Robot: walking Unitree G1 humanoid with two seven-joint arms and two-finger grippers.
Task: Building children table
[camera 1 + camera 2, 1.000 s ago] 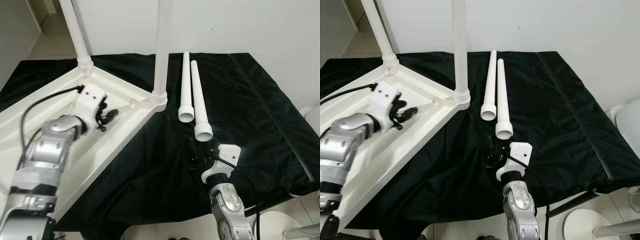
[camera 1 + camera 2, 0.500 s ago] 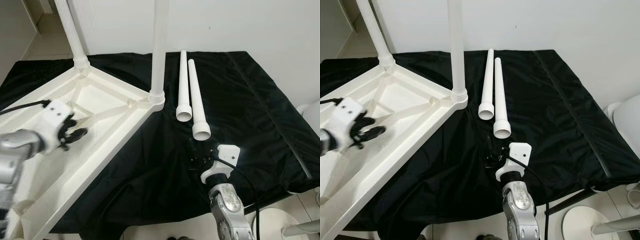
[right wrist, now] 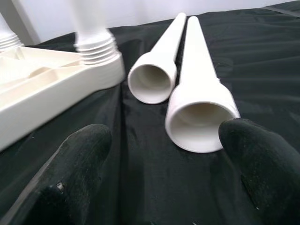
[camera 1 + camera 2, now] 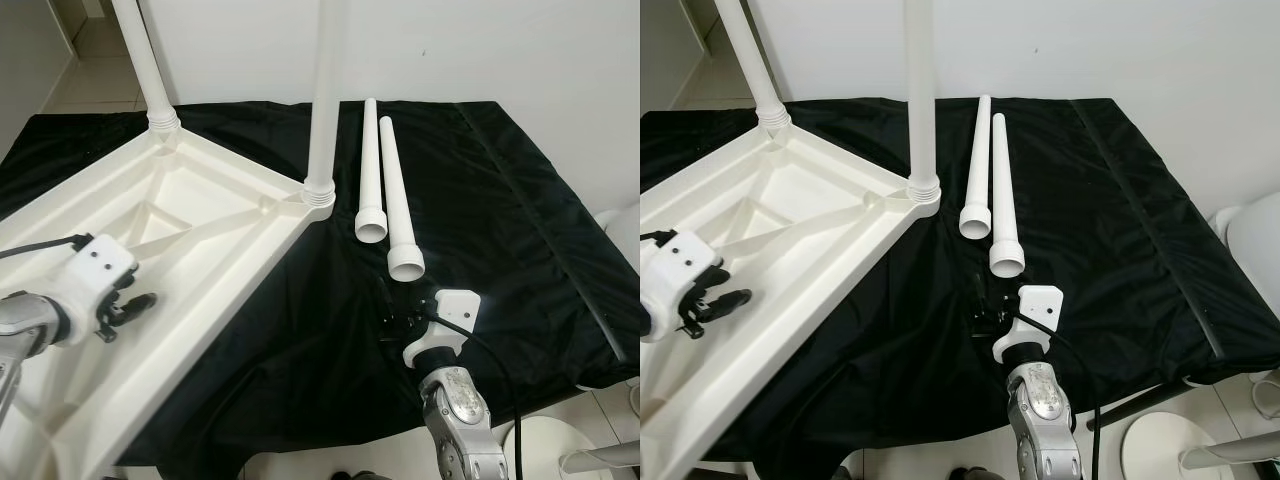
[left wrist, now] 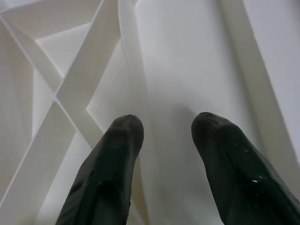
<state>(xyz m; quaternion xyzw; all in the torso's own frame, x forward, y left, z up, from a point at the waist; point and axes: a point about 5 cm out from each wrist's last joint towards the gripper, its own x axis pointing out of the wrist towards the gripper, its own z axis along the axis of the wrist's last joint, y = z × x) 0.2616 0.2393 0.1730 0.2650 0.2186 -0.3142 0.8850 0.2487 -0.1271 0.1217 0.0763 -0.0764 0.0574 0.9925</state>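
Two legs fitted, two loose: right gripper lined up on the nearer leg

Left eye view: the upturned white plastic children's table top (image 4: 190, 215) fills the left of the frame on the black cloth-covered table (image 4: 500, 190), with one white screwed-in leg (image 4: 325, 110) at centre top and another (image 4: 145, 60) at upper left; two loose white tapered plastic legs (image 4: 385, 185) lie side by side right of centre. Left wrist view: the left gripper (image 5: 164, 129) hovers over the ribbed underside, fingers parted, holding nothing. Right wrist view: the right gripper (image 3: 164, 154) is spread wide, just short of the nearer loose leg's (image 3: 199, 101) open mouth. Likely step: turning the table top; next the left gripper must take hold of it and bring a free corner socket round, while the right one waits
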